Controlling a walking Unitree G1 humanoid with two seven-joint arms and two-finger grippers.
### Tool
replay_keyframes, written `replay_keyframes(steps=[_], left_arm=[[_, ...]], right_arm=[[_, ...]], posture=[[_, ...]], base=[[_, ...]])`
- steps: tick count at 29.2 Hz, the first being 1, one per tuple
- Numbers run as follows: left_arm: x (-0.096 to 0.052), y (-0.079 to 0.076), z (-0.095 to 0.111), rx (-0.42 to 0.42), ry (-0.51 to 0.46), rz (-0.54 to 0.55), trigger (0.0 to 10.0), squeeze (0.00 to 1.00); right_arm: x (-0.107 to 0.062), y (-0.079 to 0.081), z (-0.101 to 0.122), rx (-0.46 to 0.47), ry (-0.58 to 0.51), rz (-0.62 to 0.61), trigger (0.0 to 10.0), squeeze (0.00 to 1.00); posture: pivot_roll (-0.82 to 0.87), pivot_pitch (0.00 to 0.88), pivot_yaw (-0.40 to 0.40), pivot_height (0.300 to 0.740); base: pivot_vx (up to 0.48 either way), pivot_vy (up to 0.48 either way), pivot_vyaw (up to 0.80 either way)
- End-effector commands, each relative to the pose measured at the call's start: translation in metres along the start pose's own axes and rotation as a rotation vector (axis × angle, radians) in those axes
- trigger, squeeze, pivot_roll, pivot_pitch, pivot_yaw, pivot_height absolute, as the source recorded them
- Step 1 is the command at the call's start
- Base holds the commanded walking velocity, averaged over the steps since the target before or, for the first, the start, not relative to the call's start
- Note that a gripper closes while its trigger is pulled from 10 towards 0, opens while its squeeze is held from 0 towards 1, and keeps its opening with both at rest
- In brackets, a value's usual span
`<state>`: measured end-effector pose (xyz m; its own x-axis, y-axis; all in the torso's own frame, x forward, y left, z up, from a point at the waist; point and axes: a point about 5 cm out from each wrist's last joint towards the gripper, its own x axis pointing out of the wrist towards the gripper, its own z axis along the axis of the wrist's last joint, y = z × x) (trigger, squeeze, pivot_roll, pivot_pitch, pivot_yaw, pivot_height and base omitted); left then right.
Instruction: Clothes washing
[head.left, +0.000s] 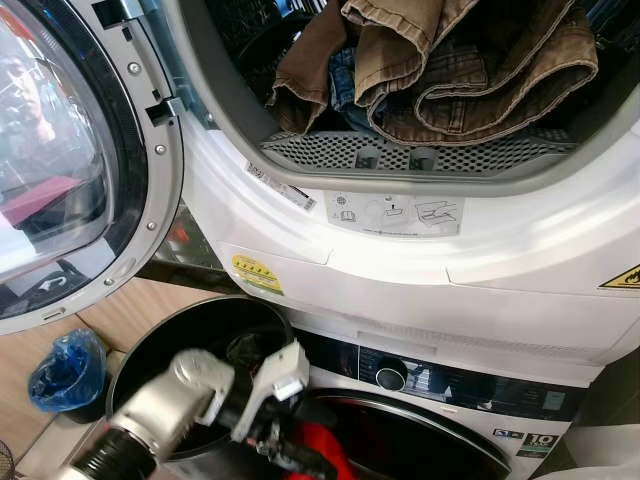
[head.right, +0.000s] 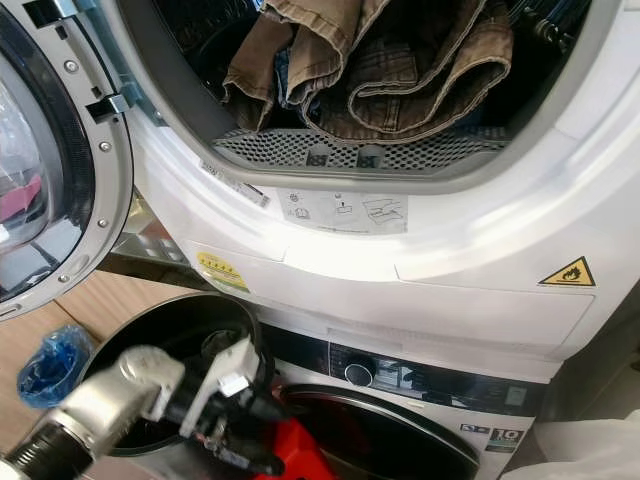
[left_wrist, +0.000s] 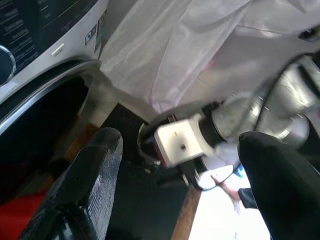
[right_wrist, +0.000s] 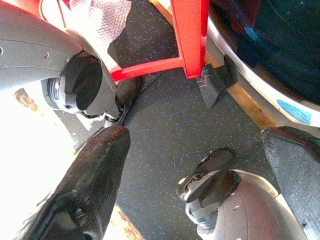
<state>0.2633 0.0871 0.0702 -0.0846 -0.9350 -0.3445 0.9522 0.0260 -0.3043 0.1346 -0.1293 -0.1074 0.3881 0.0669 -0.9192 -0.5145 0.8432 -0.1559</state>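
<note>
Brown trousers and a blue garment (head.left: 450, 70) lie heaped in the open drum of the upper machine (head.left: 400, 240). Below it sits a second machine with a knob (head.left: 390, 375) and a closed dark glass door (head.left: 420, 445). My left arm (head.left: 170, 400) reaches in low at the front left. Its gripper (head.left: 295, 458) hangs just before that door, beside something red (head.left: 322, 442). In the left wrist view the left gripper (left_wrist: 180, 142) is open and holds nothing. Lower down, my right gripper (right_wrist: 195, 137) is open over the dark floor.
The upper machine's round door (head.left: 60, 150) swings open to the left. A black round bin (head.left: 215, 325) stands under it, with a blue bag (head.left: 65, 372) beside it. A white sack (left_wrist: 190, 45) sits at the right. A red metal frame (right_wrist: 192, 35) stands on the speckled floor.
</note>
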Motion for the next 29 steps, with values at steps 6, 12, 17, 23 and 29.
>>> replay_keyframes(steps=[6, 12, 17, 23, 29], left_arm=[[0.028, 0.006, -0.011, 0.033, 0.035, 0.021, 10.0, 0.0], [0.033, 0.009, -0.014, 0.048, 0.033, 0.013, 10.0, 0.0], [0.034, 0.011, -0.015, 0.056, 0.031, 0.012, 10.0, 0.0], [0.035, 0.012, -0.016, 0.063, 0.029, 0.009, 10.0, 0.0], [0.041, 0.011, -0.016, 0.075, 0.04, -0.006, 10.0, 0.0]], right_arm=[[-0.003, 0.015, -0.029, 0.033, 0.11, 0.039, 10.0, 0.0], [-0.003, 0.015, -0.029, 0.036, 0.11, 0.038, 10.0, 0.0], [-0.003, 0.015, -0.029, 0.036, 0.11, 0.038, 10.0, 0.0], [-0.003, 0.015, -0.029, 0.036, 0.11, 0.037, 10.0, 0.0], [-0.003, 0.015, -0.029, 0.041, 0.111, 0.036, 10.0, 0.0]], posture=[[-0.05, 0.034, 0.2, 0.74], [-0.05, 0.034, 0.2, 0.74], [-0.05, 0.034, 0.2, 0.74], [-0.05, 0.034, 0.2, 0.74], [-0.06, 0.043, 0.198, 0.74]], base=[[0.0, 0.0, 0.0], [0.0, 0.0, 0.0], [0.0, 0.0, 0.0], [0.0, 0.0, 0.0], [0.0, 0.0, 0.0]])
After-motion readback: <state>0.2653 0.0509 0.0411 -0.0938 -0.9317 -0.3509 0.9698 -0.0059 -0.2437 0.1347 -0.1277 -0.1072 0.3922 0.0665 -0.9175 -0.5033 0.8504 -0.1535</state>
